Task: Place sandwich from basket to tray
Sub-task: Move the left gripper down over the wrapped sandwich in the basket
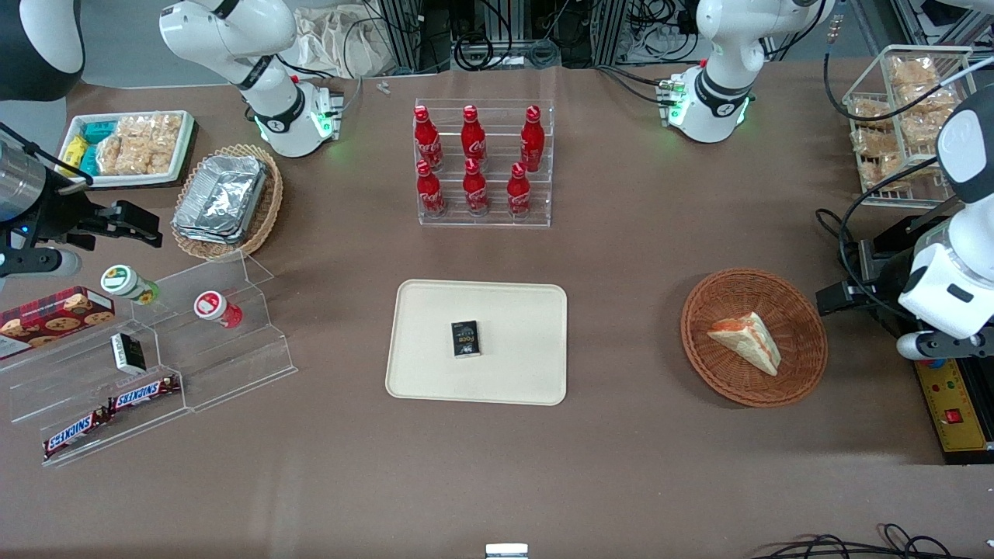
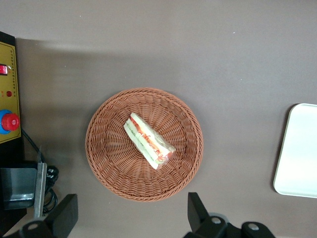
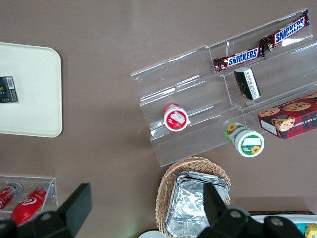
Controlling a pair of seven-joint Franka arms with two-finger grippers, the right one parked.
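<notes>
The sandwich [image 1: 745,340] lies in the round reddish-brown wicker basket [image 1: 699,310], toward the working arm's end of the table. In the left wrist view the sandwich [image 2: 148,141] shows its red and green filling, lying in the middle of the basket [image 2: 99,148]. My left gripper [image 1: 850,276] hovers high beside the basket's rim, open and empty; in its own view the gripper [image 2: 131,218] has its fingers spread wide over bare table just outside the rim. The cream tray [image 1: 435,341] lies at the table's middle; its edge [image 2: 299,153] shows in the wrist view.
A small black box [image 1: 465,339] lies on the tray. A yellow control box [image 1: 951,411] with cables sits beside the basket at the table's end. A wire rack of snacks [image 1: 905,116] and a rack of red bottles [image 1: 481,163] stand farther from the front camera.
</notes>
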